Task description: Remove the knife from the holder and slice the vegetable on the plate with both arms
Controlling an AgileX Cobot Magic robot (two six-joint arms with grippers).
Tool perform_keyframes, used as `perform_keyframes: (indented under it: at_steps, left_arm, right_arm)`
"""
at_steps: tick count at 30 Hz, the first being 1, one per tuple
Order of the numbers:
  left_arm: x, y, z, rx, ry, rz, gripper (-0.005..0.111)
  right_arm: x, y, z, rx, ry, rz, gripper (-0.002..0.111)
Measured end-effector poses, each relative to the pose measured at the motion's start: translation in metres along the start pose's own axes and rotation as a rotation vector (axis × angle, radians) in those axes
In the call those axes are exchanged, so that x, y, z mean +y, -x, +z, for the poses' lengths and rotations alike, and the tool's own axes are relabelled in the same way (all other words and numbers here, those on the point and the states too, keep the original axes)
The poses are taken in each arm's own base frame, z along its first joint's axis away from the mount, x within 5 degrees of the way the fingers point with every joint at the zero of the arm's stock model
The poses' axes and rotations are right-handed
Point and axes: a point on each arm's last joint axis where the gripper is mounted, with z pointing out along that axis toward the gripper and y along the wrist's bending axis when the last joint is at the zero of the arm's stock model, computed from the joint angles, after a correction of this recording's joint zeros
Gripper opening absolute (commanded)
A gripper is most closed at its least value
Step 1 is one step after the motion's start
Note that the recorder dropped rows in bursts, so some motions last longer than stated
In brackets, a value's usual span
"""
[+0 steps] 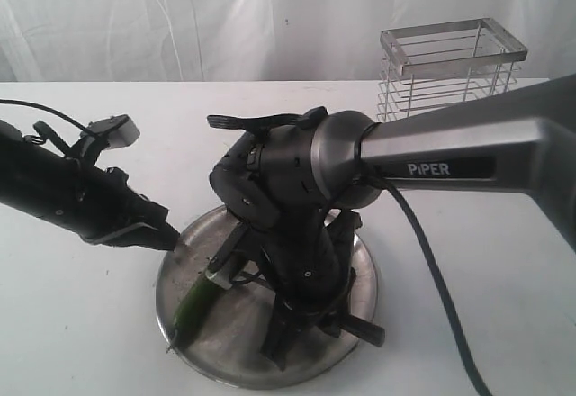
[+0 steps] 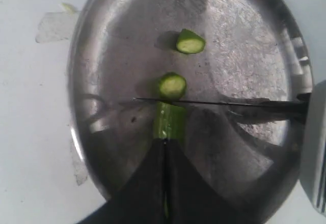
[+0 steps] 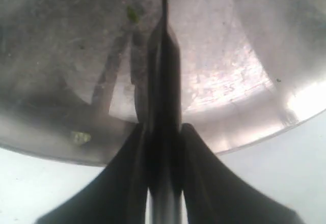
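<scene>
- We are slicing: our left hand (image 2: pixel 164 150), pinched shut, is above the slender green chili-like vegetable (image 2: pixel 170 119) on the round stainless-steel plate (image 1: pixel 225 351), lower centre of the exterior view.
- Our right hand (image 3: pixel 164 130), partly closed, is gripping the slim black knife (image 2: pixel 219 103), its blade lying across the vegetable beside two cut pieces (image 2: pixel 172 85).
- Next, we judge, we are needing a firm downward press, then a blade shift toward the left hand.

Bright diffuse light glares off the plate (image 3: pixel 305 99); wrist views blurry.
</scene>
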Motion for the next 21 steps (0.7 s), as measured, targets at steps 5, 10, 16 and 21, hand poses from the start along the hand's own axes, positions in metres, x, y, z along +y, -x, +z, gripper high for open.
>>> perform_keyframes:
  at_steps: [5,10,16,21]
  left_arm:
    - [-0.019,-0.01,0.011,0.07,-0.067,0.032,0.0]
    - [-0.018,-0.042,0.037,0.157,-0.032,-0.02,0.0]
    - [-0.016,-0.048,0.052,0.187,-0.07,-0.106,0.0]
    - [-0.011,-0.052,0.057,0.201,-0.046,-0.105,0.0]
  right_arm:
    - [-0.002,-0.001,0.0,0.012,-0.021,-0.026,0.0]
    - [-0.002,-0.001,0.0,0.013,-0.027,-0.031,0.0]
    - [-0.004,-0.001,0.0,0.015,-0.045,-0.041,0.0]
    - [-0.008,-0.001,0.0,0.017,-0.092,-0.052,0.0]
